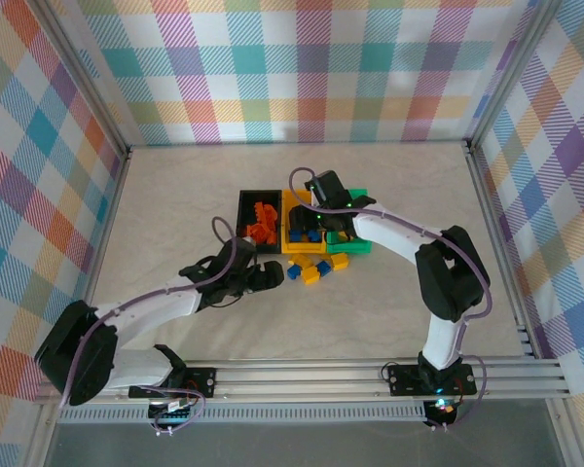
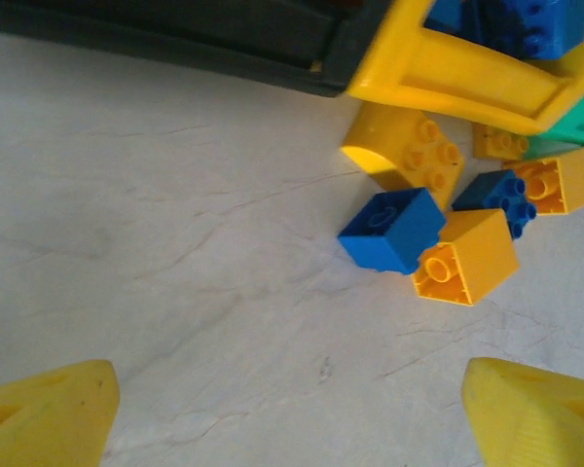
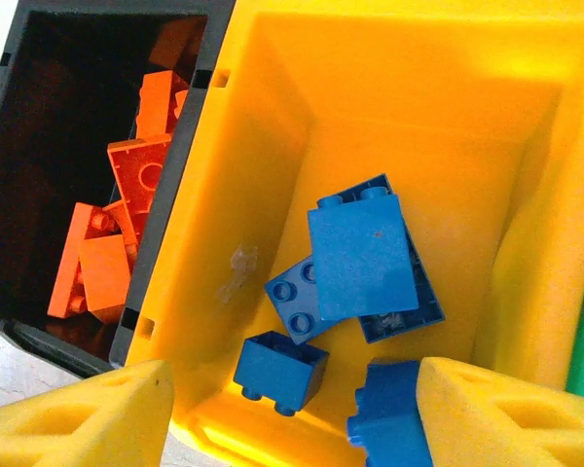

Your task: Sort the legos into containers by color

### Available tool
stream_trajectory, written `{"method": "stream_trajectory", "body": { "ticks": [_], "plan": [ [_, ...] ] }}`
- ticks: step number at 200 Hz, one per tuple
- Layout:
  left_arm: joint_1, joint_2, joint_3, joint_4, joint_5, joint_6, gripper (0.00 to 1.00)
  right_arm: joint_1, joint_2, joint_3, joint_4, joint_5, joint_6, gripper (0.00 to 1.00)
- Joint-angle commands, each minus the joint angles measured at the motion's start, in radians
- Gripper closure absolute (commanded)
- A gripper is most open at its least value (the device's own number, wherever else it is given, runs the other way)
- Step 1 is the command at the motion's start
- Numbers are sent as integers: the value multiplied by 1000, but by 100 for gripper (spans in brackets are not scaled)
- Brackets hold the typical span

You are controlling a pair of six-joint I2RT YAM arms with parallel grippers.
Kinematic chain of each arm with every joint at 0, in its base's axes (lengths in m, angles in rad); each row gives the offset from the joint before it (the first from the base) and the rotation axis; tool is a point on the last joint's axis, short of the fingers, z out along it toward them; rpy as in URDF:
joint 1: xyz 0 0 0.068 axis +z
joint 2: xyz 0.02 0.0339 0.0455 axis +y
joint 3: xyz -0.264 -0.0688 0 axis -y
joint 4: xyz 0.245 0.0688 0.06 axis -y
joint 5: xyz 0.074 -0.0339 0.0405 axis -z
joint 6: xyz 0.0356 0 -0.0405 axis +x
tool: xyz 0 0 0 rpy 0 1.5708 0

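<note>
The containers stand in a row: black bin (image 1: 249,206), yellow bin (image 1: 294,245), green bin (image 1: 362,245). My right gripper (image 3: 292,389) hangs open over the yellow bin (image 3: 273,117), which holds several blue legos (image 3: 360,258). One blue brick (image 3: 394,418) lies against its right finger (image 3: 511,418), far from the left one. Orange-red legos (image 3: 127,224) fill the black bin (image 3: 190,146). My left gripper (image 2: 287,409) is open and empty, low over the table. A blue brick (image 2: 391,229) and a yellow brick (image 2: 464,258) lie just ahead of it.
More loose yellow legos (image 2: 409,151) and a blue one (image 2: 501,195) sit on the table against the front of the yellow bin (image 2: 467,73) and green bin (image 2: 574,126). The pile (image 1: 319,269) lies to the right of my left gripper. Checked walls enclose the table.
</note>
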Motion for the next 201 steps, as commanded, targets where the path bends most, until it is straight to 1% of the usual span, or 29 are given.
{"method": "stream_trajectory", "body": {
  "ticks": [1,15,30,59,74,95,107,120,140,153,165,176,184,193,201],
  "plan": [
    [-33,67,58,68,16,67,12,6,-111,-29,16,18,18,31],
    [-56,120,86,102,18,74,13,6,-184,-95,43,31,29,31],
    [-81,186,128,123,16,89,11,6,-261,-172,64,39,33,30],
    [-122,304,220,127,-63,104,10,6,-417,-328,94,60,46,30],
    [-140,356,258,126,-131,121,14,4,-494,-398,96,72,54,30],
    [-156,420,308,103,-184,141,20,1,-583,-467,75,89,63,30],
    [-161,452,324,98,-184,144,21,-1,-628,-499,67,94,66,30],
    [-164,480,320,142,-130,149,25,-5,-670,-525,56,101,70,30],
    [-203,479,283,261,-25,159,28,-13,-713,-557,41,111,72,30],
    [-239,468,277,293,12,163,34,-17,-731,-578,41,112,75,30],
    [-264,449,272,291,9,155,40,-22,-741,-593,43,111,81,30],
    [-269,420,251,296,5,135,43,-27,-746,-602,48,109,84,30],
    [-269,392,228,309,8,121,43,-29,-747,-606,49,104,85,30],
    [-270,360,207,297,-13,102,43,-31,-747,-610,49,100,84,30],
    [-270,340,200,254,-47,97,39,-33,-749,-614,51,99,86,30]
  ]
}}
